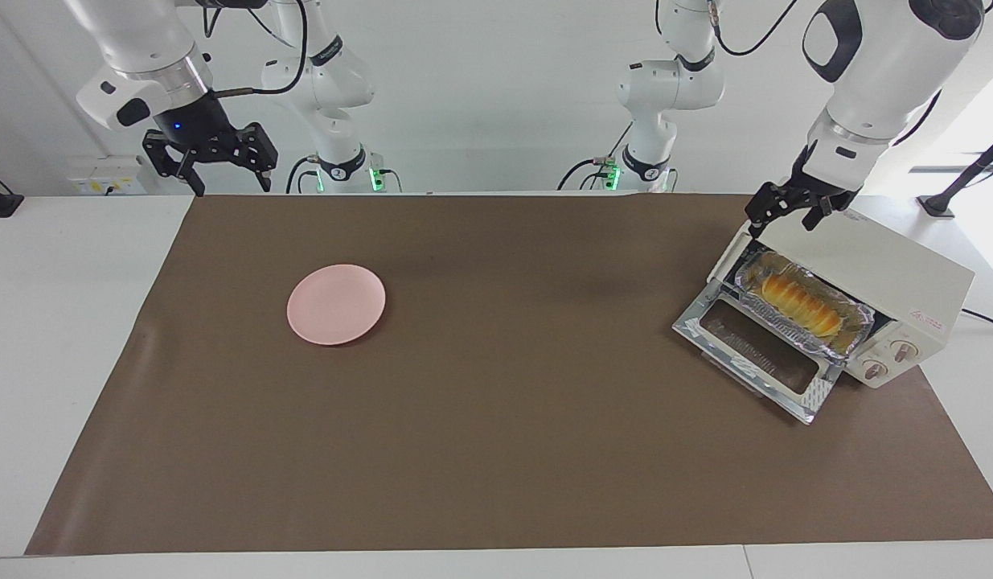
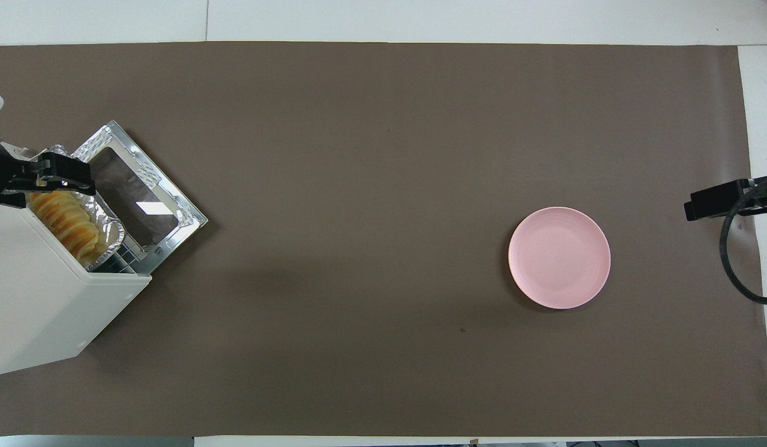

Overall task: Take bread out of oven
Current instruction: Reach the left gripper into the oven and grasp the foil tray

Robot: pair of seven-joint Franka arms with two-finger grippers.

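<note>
The cream-white oven (image 1: 882,277) (image 2: 41,304) stands at the left arm's end of the table, its glass door (image 1: 757,354) (image 2: 138,195) dropped open. Inside its mouth the golden ridged bread (image 1: 793,299) (image 2: 66,225) lies in a crinkled foil tray (image 1: 854,330). My left gripper (image 1: 781,219) (image 2: 72,176) hangs open over the oven's top front edge, above the tray's end nearer the robots, apart from the bread. My right gripper (image 1: 231,183) (image 2: 709,202) waits open in the air at the right arm's end, over the mat's edge.
A pink plate (image 1: 336,304) (image 2: 559,257) lies on the brown mat (image 1: 496,450) toward the right arm's end. Two round knobs (image 1: 890,360) sit on the oven's front. A black cable (image 2: 734,261) loops from the right gripper.
</note>
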